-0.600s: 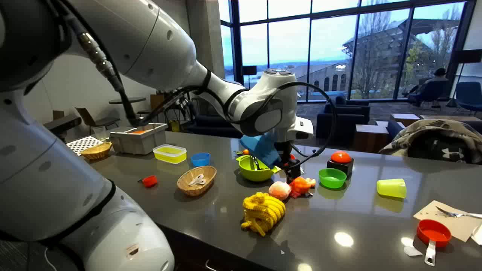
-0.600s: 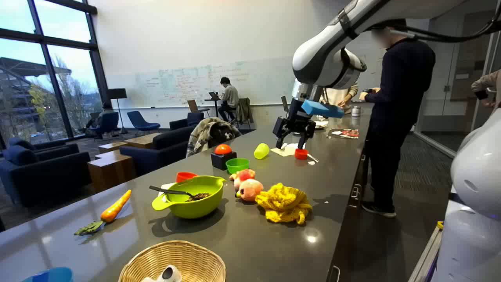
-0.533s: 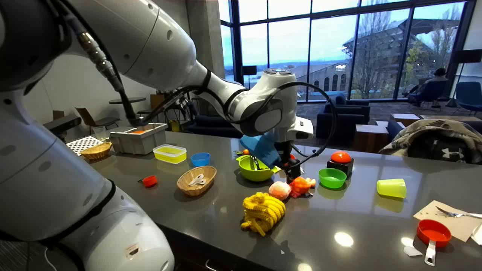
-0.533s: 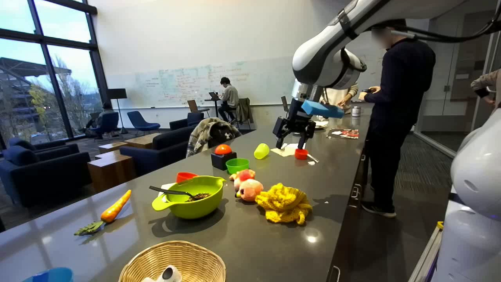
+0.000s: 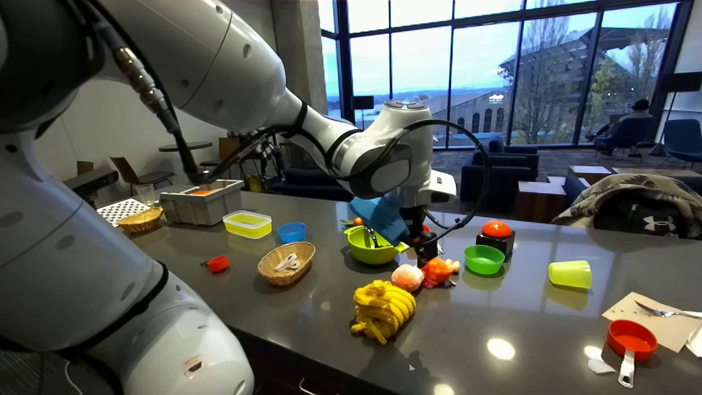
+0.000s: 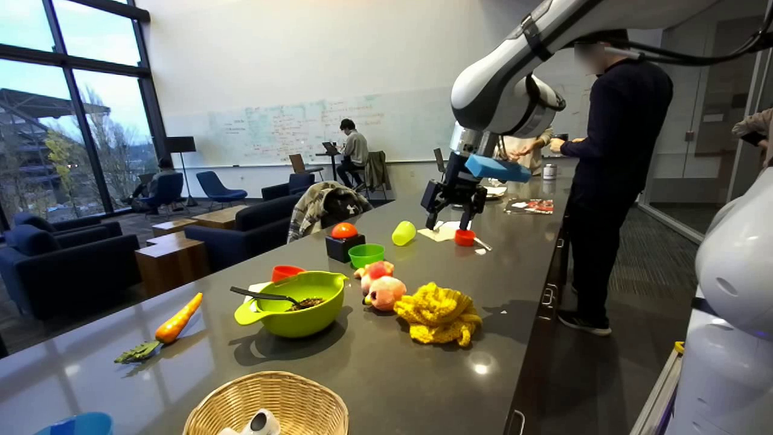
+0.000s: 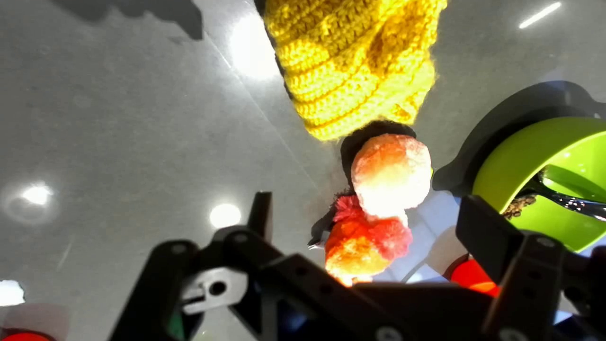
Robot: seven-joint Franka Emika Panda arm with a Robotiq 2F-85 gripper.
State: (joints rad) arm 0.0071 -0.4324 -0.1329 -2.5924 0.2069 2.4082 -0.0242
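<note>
Your jaws are spread wide and grip nothing. Below them on the bench, between their tips in the wrist view, lies a peach and red-orange plush; one toy or two, you cannot tell. Just beside its peach end is a crumpled yellow crocheted cloth. Nearby, a lime-green bowl holds a black utensil and brown bits; one jaw tip overlaps its edge in the wrist view. In both exterior views, a small green bowl stands near the plush, just beside a black box with a red push button.
</note>
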